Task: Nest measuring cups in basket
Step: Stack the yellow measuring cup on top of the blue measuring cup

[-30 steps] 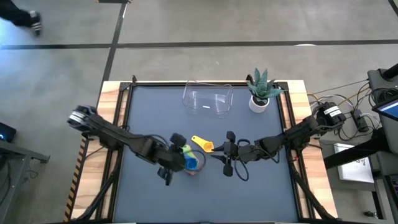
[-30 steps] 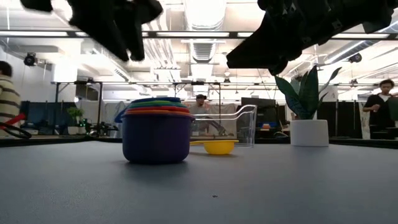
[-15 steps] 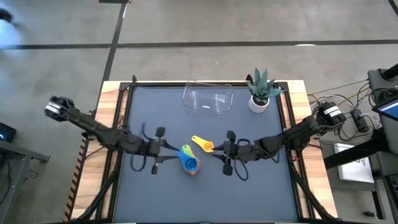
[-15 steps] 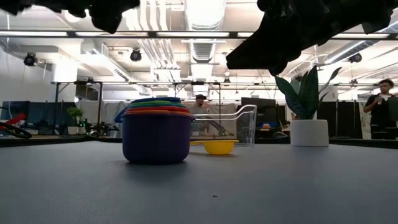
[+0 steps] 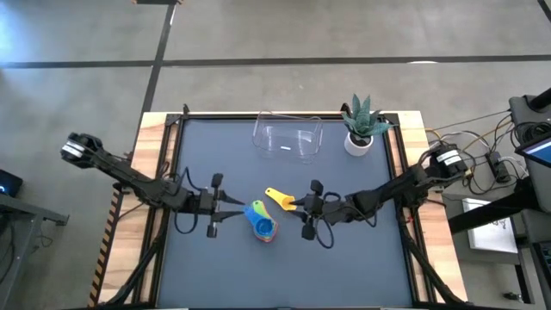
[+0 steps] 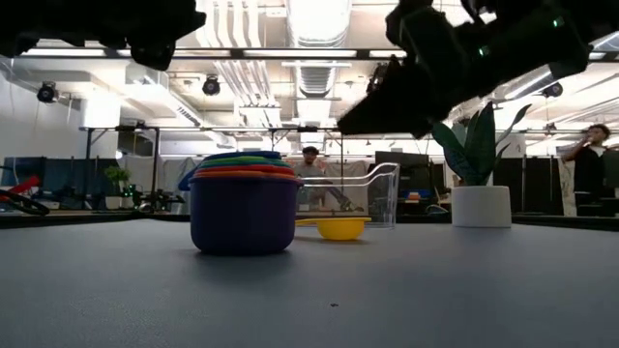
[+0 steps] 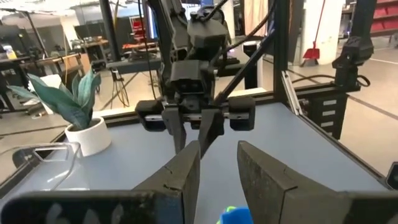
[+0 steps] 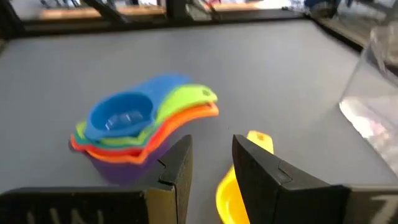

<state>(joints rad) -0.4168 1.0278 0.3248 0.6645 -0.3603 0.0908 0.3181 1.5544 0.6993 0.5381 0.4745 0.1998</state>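
Right wrist view: yellow cup [image 8: 231, 194] lies between fingers [image 8: 177, 168].

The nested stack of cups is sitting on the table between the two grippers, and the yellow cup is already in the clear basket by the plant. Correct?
Not quite. The yellow cup lies on the table beside the nested stack, not in the clear basket, which holds no cup; the high view shows it. The stack does sit between the left gripper and the right gripper.
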